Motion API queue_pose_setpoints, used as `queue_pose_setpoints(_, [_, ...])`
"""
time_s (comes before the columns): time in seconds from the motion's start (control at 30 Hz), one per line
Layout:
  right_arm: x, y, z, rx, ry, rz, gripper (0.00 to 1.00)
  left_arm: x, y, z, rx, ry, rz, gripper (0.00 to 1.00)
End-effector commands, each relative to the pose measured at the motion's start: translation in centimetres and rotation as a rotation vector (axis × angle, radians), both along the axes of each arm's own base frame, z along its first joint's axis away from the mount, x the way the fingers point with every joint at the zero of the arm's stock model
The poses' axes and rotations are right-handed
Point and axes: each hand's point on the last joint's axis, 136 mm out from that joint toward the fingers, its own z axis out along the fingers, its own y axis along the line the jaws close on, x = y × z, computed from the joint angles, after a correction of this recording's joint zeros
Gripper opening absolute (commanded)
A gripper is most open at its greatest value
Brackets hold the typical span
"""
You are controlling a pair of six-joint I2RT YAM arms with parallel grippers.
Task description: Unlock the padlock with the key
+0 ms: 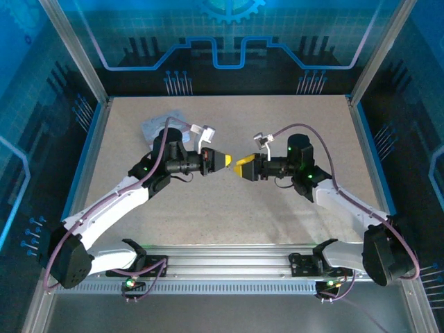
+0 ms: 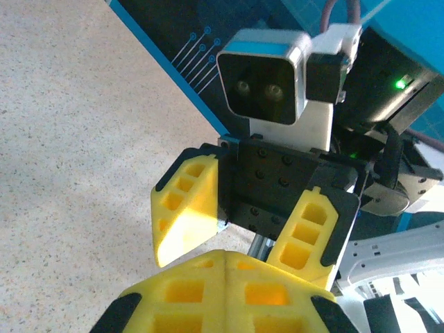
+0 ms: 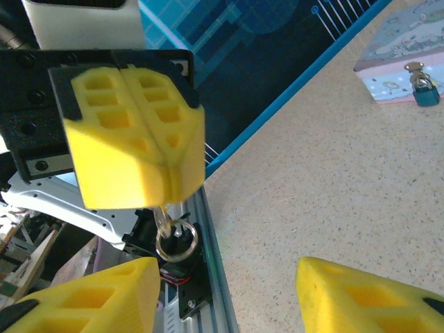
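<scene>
Mid-worktop [image 1: 229, 215], well clear of edges, left gripper [image 3: 164, 175] clamps the key [image 3: 163, 216]; the levelled right gripper [image 1: 241, 168] faces it, spread wide.

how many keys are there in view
1. The key sticks out of the shut left gripper, with a ring hanging from it. Another could be hidden inside the gripper.

Your left gripper [image 1: 226, 160], pinching the key [image 3: 165, 220], nearly meets your right gripper [image 1: 241, 167] mid-table, leaving little gap. The tin [image 1: 158, 126] blocks the far left; the table [image 1: 229, 222] lies open near and right.
</scene>
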Motion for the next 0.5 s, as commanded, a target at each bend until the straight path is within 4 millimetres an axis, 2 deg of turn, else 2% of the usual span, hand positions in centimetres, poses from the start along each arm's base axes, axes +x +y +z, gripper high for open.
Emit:
queue_pose_setpoints(0.0, [-0.3,1.0,1.8,0.031,-0.035,0.048,0.54,-0.5,-0.1,1.5,-0.005,-0.048,-0.042,0.0])
queue_pose_setpoints(0.23, [-0.6,2.5,2.1,0.035,-0.036,0.09,0.48,-0.3,0.0,1.2,0.003,-0.043,-0.03,0.0])
queue_pose_setpoints(0.47, [-0.5,3.0,1.5,0.028,-0.02,0.091,0.36,-0.2,0.0,1.3,0.002,-0.044,-0.026,0.0])
